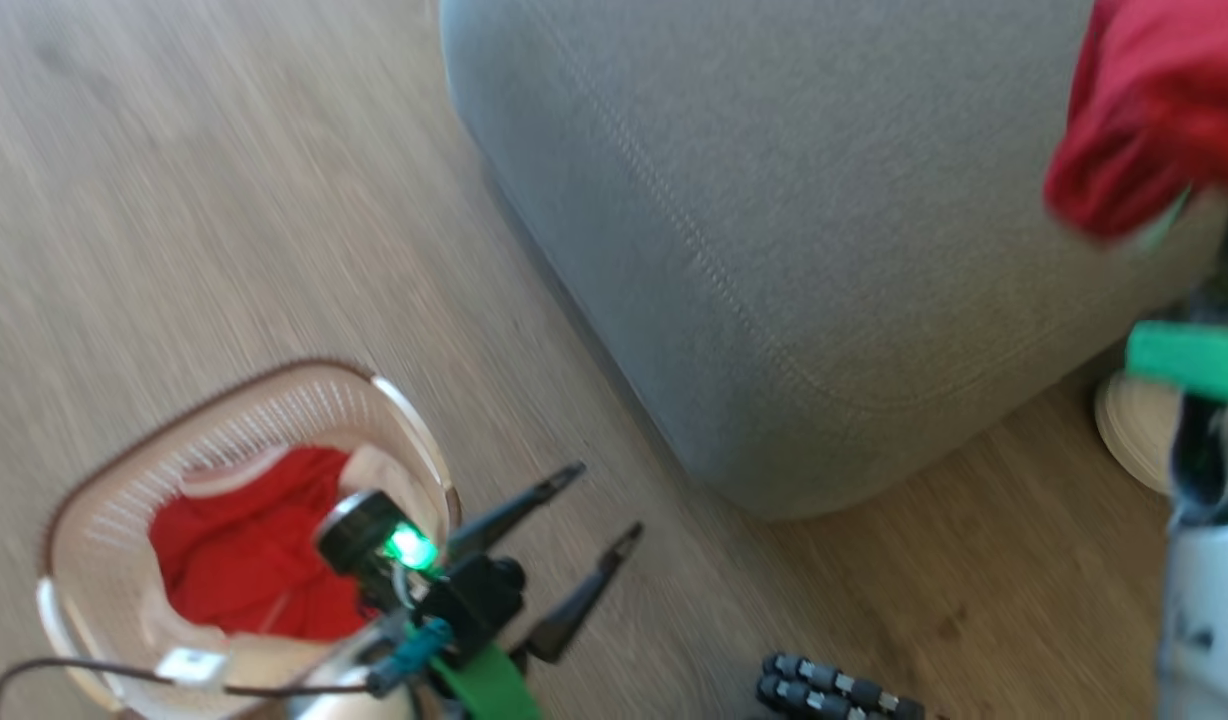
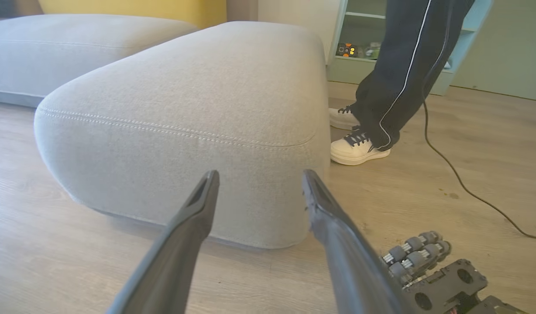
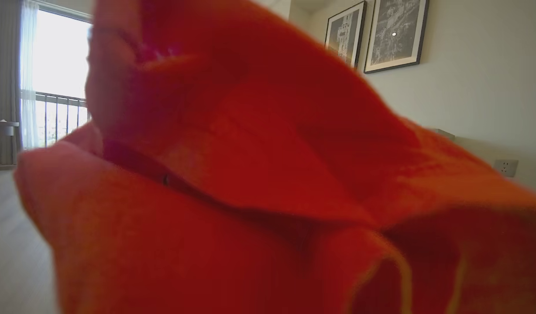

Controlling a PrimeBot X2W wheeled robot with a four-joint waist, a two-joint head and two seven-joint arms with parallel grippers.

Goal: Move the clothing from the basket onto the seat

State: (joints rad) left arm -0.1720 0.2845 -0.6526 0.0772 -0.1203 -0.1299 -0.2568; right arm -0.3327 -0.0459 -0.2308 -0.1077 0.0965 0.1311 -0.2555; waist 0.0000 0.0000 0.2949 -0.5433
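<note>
1. The move ahead turns on how the plain red garment [image 1: 1144, 130] sits relative to the seat [image 1: 824, 250]. In the head view the cloth hangs at the upper right, overlapping the seat's far right part. The broad grey top stretches away from it to the left.
2. We judge the right end effector to be clamped narrow on that garment. Red folds wrap over its fingers and crowd the right wrist view, so where on the cloth it grips we cannot tell.
3. The garment looks bunched rather than stretched, and we read no clear long axis from it. Whether it is already over the cushion or just short of its edge the head view leaves uncertain, because depth is hard to judge there.
4. If it is over the cushion, letting go should land it there. If not, the right arm would need to carry it leftward first.
5. The left end effector [image 1: 602, 502] stands wide and holds nothing. It is just beside the basket [image 1: 94, 520], its fingers pointing away from the basket toward the seat's rounded corner.
6. The trimmed red garment [image 1: 244, 550] lies in the basket on the floor [image 1: 224, 200], behind and to the left of those fingers. The left arm is much the nearer one for it, but it would have to turn back.
</note>
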